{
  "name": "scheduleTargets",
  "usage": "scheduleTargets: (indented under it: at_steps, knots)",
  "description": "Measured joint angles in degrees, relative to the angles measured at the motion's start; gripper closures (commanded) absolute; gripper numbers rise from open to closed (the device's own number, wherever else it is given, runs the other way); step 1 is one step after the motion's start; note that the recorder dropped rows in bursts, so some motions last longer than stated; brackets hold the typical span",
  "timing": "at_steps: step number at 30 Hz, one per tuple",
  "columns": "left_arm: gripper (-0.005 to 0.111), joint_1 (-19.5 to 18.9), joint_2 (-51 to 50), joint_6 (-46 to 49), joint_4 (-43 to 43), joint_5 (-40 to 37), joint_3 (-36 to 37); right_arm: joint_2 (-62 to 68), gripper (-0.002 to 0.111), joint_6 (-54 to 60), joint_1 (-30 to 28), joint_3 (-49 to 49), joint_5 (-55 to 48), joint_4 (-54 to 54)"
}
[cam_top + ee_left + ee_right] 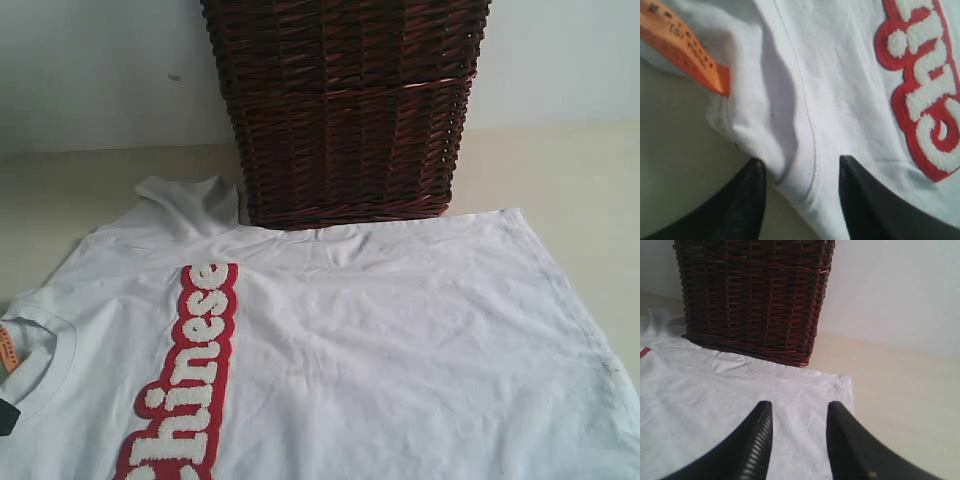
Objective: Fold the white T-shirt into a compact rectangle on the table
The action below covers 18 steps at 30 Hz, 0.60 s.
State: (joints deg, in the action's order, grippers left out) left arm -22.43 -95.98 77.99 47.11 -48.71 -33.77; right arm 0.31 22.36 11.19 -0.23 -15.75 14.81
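In the exterior view we see the white T-shirt [400, 330] spread on the table [560, 180], just in front of the wicker basket [350, 110] at 12 o'clock. Its lettering [190, 370] is cut off at 7 o'clock.

In the left wrist view, the left gripper [800, 200] stands parted around a collar fold, near the orange tag [685, 47].

In the right wrist view, the right gripper [797, 437] hangs parted over the shirt's corner; it does not touch.
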Motion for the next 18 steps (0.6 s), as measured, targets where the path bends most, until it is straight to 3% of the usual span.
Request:
scheduleTargets:
  at_steps: [5, 7, 10, 18]
  knots:
    - [0.066, 0.0, 0.0, 0.0, 0.9, 0.9, 0.0, 0.0, 0.072, 0.0, 0.0, 0.0, 0.0, 0.0]
    - [0.078, 0.0, 0.0, 0.0, 1.6, 1.7, 0.1, 0.0, 0.072, 0.0, 0.0, 0.0, 0.0, 0.0]
    - [0.104, 0.0, 0.0, 0.6, 2.5, 1.9, 0.1, 0.0, 0.072, 0.0, 0.0, 0.0, 0.0, 0.0]
    - [0.107, 0.0, 0.0, 5.4, 2.8, 1.7, 0.1, 0.0, 0.072, 0.0, 0.0, 0.0, 0.0, 0.0]
